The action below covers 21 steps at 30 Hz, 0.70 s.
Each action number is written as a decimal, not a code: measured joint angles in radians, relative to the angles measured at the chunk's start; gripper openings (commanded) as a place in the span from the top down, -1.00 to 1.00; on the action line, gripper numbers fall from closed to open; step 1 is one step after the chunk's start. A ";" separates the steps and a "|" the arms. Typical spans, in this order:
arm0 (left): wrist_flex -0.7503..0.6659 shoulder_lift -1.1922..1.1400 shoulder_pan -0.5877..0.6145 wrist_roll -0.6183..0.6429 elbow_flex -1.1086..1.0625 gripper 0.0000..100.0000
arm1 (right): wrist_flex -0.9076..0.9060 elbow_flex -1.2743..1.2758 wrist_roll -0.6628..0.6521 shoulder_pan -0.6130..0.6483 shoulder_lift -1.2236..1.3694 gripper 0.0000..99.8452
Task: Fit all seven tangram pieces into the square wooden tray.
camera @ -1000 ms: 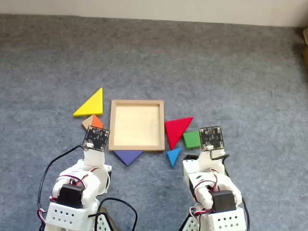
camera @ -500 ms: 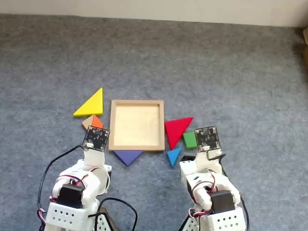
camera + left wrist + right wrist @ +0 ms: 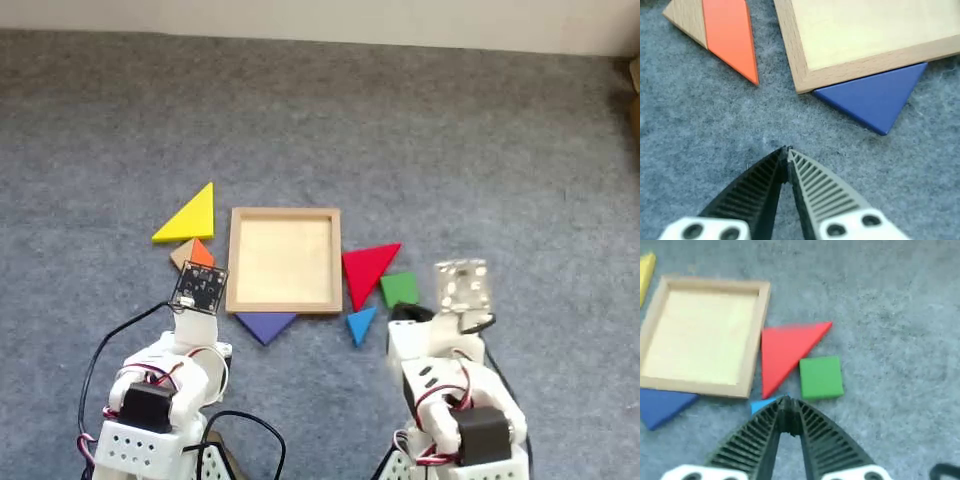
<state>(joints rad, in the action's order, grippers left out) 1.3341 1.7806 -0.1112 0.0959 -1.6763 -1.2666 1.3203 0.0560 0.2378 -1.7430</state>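
The left jaws are pressed shut, tips meeting, with nothing between them. They hang over the grey carpeted bench point(image 3: 470, 130) just off the near left corner of the square wooden tray point(image 3: 232, 262). The right jaws are likewise closed on nothing, off the tray's near right corner, with their tips just beside the small light-blue triangle point(image 3: 762, 405).

The tray lies flat on the bench ahead of both arms, and all seven pieces lie around it on the carpet. On the tray's left side the yellow triangle point(image 3: 192, 219) sits near the far corner. Nearer the arms on that side are the orange piece point(image 3: 732, 37) and the plain wooden piece point(image 3: 687, 17), which touch each other along one edge. The dark blue triangle point(image 3: 875, 97) lies against the tray's near edge, its long side touching the rim. On the tray's right side the red triangle point(image 3: 787, 347) rests beside the rim, pointing away from it. The green square point(image 3: 821, 377) lies just beyond the red triangle, on the side away from the tray. The light-blue triangle lies off the tray's near right corner, just below the red one.
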 measured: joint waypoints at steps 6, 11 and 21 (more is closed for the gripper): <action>0.000 0.000 0.000 0.000 0.000 0.98 | -0.002 -0.281 0.133 0.003 0.387 0.98; 0.000 0.000 0.000 0.000 0.000 0.98 | -0.002 -0.485 0.249 0.031 0.747 0.75; 0.000 0.000 0.000 0.000 0.000 0.98 | 0.110 -0.698 0.496 0.144 1.307 0.40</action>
<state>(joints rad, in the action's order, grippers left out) 1.3341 1.7806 -0.1112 0.0959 -1.6763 -1.1561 0.6222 0.5516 0.3821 -0.4358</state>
